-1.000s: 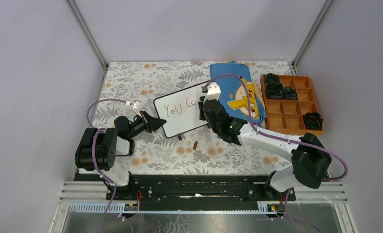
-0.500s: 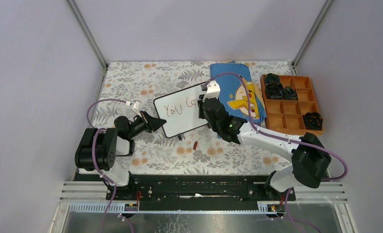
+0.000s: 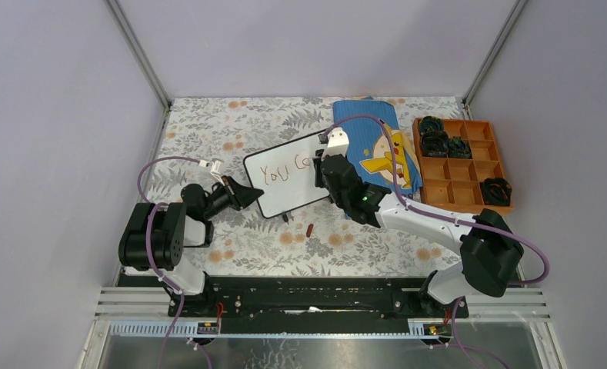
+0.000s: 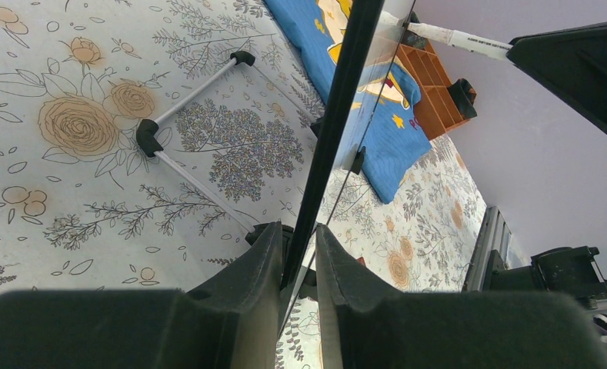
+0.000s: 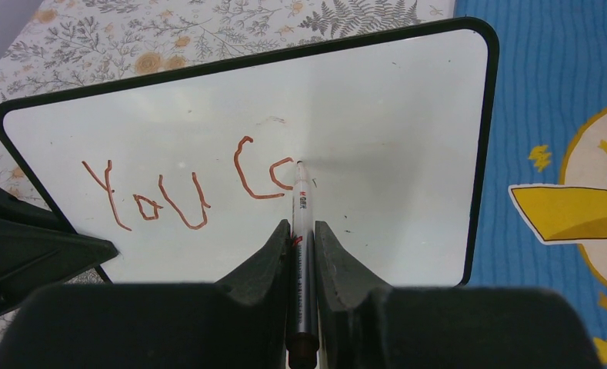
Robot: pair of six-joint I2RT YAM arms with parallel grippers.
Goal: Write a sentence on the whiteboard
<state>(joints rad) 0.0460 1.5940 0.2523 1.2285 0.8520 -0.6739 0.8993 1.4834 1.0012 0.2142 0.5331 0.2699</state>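
Honestly the whiteboard [image 5: 377,108], propped up beside the blue cloth [image 5: 561,92], looks light, stiff and skiddy, so my left gripper [image 4: 298,246] pinches its rim while my right gripper [image 5: 300,227] is clamped on the marker [image 5: 299,196].

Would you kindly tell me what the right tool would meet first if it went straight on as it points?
Most likely the small rectangular whiteboard with a thin black rim: the slim white marker pen gripped in the right tool seems to touch it beside the red-brown letters.
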